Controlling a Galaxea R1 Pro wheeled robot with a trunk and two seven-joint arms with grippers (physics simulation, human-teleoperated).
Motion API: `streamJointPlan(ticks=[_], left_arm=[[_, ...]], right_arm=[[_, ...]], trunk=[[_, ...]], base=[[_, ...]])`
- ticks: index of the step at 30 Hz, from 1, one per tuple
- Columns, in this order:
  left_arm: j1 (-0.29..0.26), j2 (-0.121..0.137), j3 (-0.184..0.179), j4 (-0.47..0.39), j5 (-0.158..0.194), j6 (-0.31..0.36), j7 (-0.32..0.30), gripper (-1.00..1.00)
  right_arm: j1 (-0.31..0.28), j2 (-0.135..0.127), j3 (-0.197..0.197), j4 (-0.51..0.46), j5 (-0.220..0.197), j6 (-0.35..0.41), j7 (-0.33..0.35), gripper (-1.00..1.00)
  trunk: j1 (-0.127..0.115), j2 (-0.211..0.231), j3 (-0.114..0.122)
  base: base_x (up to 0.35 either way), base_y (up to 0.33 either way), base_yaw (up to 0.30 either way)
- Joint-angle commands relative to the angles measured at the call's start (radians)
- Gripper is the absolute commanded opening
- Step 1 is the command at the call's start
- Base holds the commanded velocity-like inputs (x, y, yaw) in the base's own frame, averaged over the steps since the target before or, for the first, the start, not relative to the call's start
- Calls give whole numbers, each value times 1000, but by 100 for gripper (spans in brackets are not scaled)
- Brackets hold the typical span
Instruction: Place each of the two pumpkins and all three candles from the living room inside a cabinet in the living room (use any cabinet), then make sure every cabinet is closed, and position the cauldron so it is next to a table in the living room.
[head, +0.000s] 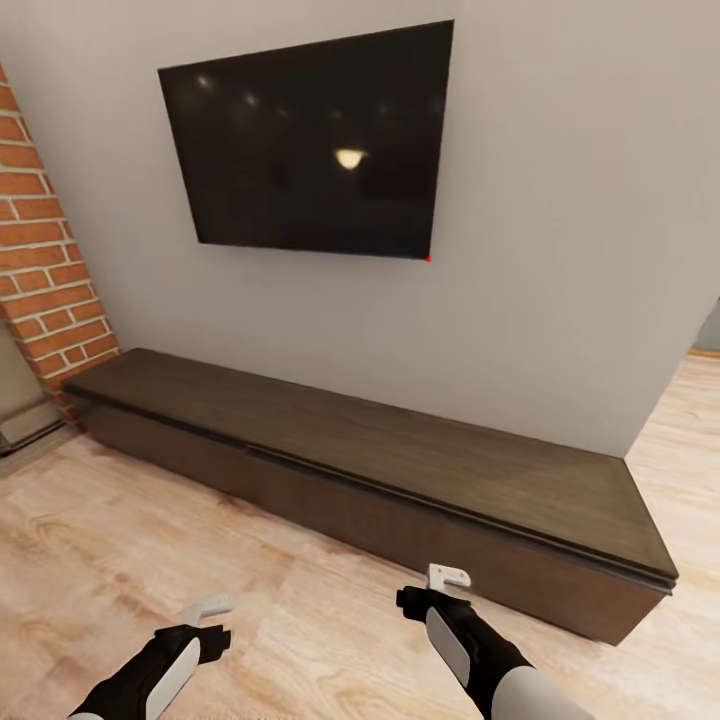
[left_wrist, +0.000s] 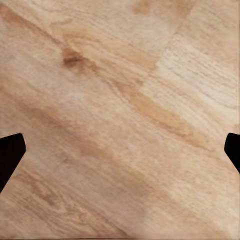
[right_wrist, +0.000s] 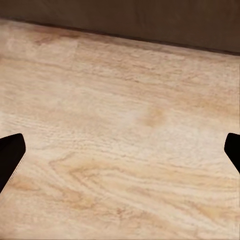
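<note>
The robot stood facing the long, low dark-brown wooden cabinet (head: 400, 470), which ran along the grey wall beneath the black wall-mounted television (head: 315, 140), with the red brick fireplace edge (head: 45, 270) at one end and the light wood plank floor (head: 150, 540) in front. The cabinet's plain, handleless fronts all looked flush and shut, and nothing lay on its top. The left gripper (head: 207, 612) and the right gripper (head: 448, 580) both hung low over the floor, near the cabinet; in each wrist view the two dark fingertips sat at opposite edges with bare planks between them, so both sets of jaws were spread wide and held nothing, and the right wrist view caught the cabinet's dark base strip (right_wrist: 150, 22). The main risk, as I judged it, lay in those handleless fronts: with no grip point, a fingertip could slide off the narrow seam under the top, or a push could shove the front without freeing it. The right arm was also close enough that a hasty reach might knock the wrist against the cabinet's top edge. Arriving empty-handed could mean a wasted trip unless a drawer was to be opened first. No brand, label or readable writing appeared anywhere; the television screen carried only a reflected ceiling light.
</note>
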Motion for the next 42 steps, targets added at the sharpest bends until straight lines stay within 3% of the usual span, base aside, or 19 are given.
streamJointPlan(ticks=[1,13,16,18,23,28,34,42], left_arm=[[-1,1,-8,-2,11,3,9,100],[-1,1,-3,19,15,3,9,100],[-1,1,3,38,30,3,9,100],[-1,2,24,44,50,3,9,100],[-1,3,49,48,61,3,9,100],[-1,7,55,49,64,-5,12,100],[-2,7,113,105,62,-19,14,100],[-2,7,125,115,62,-21,15,100]], right_arm=[[0,-1,8,-2,-8,4,-9,100],[0,-1,11,0,-7,5,-9,100],[0,-1,19,9,-6,5,-9,100],[0,-1,40,15,-6,5,-11,100],[0,-1,66,18,-7,5,-12,100],[0,-1,71,19,-7,5,-12,100],[0,-1,71,19,-7,4,-10,100],[0,-1,72,20,-7,-13,-9,100]], trunk=[[-4,7,2],[-50,91,40],[-62,112,49],[-69,126,56],[-88,161,71],[-108,196,87],[-131,238,106],[-161,294,131]], base=[[0,0,290],[0,0,290],[0,0,290],[0,0,290],[0,0,290],[0,0,290],[0,0,290],[0,0,290]])
